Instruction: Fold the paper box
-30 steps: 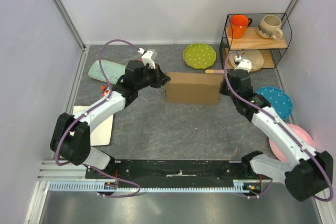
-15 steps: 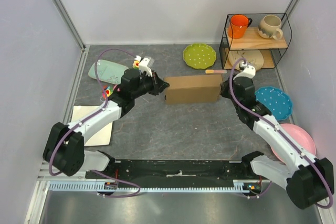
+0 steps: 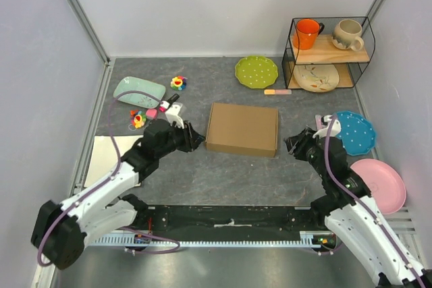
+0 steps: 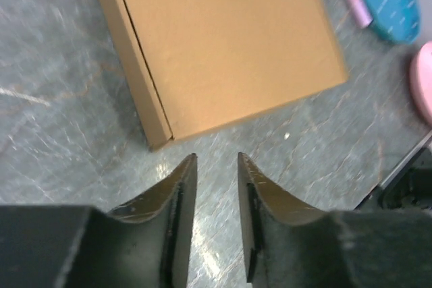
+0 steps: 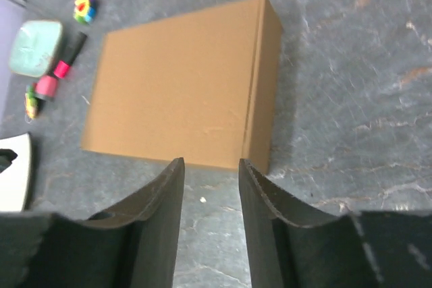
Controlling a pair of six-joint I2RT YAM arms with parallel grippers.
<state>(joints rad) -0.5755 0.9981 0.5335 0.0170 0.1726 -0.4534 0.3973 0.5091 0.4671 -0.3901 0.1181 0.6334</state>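
The paper box (image 3: pixel 242 129) now lies flat on the counter (image 3: pixel 236 175), lid side up and closed, roughly midway between the two arms; a second ago it stood on its long edge farther back, pinched from either end. Both arms have since let go and drawn back toward the near edge; the left gripper (image 4: pixel 216 158) hovers just off the box's near left corner, its fingers a little apart with nothing between them; the right gripper (image 5: pixel 211 162) hangs just short of the near right corner, likewise parted and empty. Neither touches the cardboard. From the wrist views the lid sits flush along the side walls, with one seam line showing and no flap or tab sticking out; I judge the folding done, or very nearly so, and this retreat the release at the end; whether the front tab is fully tucked cannot be told from here.
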